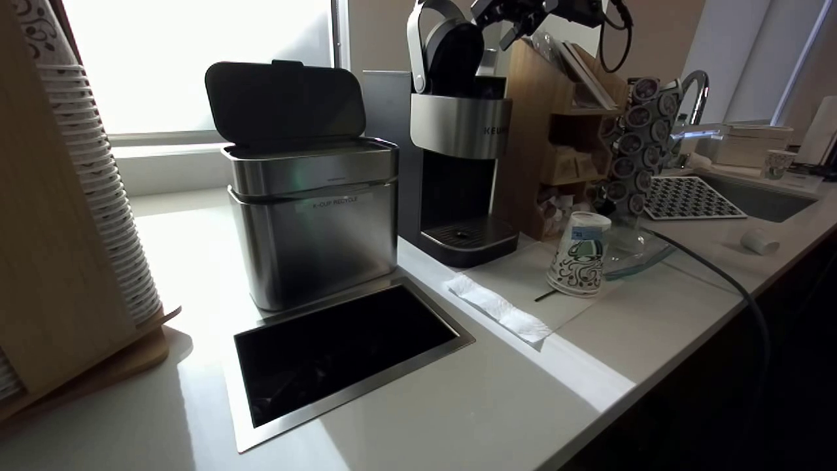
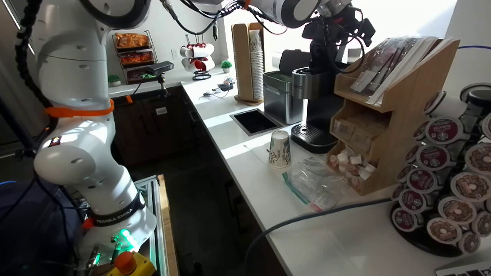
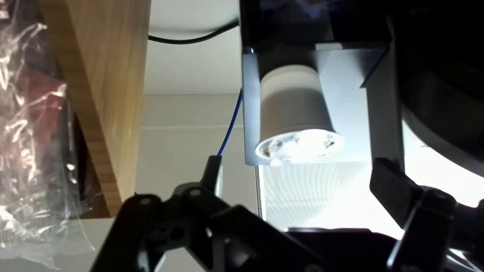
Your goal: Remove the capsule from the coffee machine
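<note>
Cup stack (image 1: 104, 196): cut off at the edge of an exterior view, partly covered by its wooden holder (image 1: 62, 216).
Steel bin (image 1: 320, 235): cover (image 1: 284, 101) up; I can't see down inside.
Coffee machine (image 1: 458, 124): just beside the bin, brushed silver over a black base (image 1: 465, 255) — round black lid (image 1: 454, 55) standing up, brand lettering (image 1: 495, 131) running out of sight around its side.
Capsule (image 3: 297, 105): by the machine's top, just beside that lid. I get a pale, tapered cup with a shiny foil end (image 3: 298, 146), much of it washed out by glare; what it rests on I can't make out.
Gripper (image 3: 297, 168): fingers (image 3: 391, 185) apart — my wrist view frames the capsule between them, though I can't judge how near. Its upper part is cut off in an exterior view.
Paper cup (image 1: 580, 258): upside down, hiding the lower corner of the wooden rack (image 1: 526, 150).
</note>
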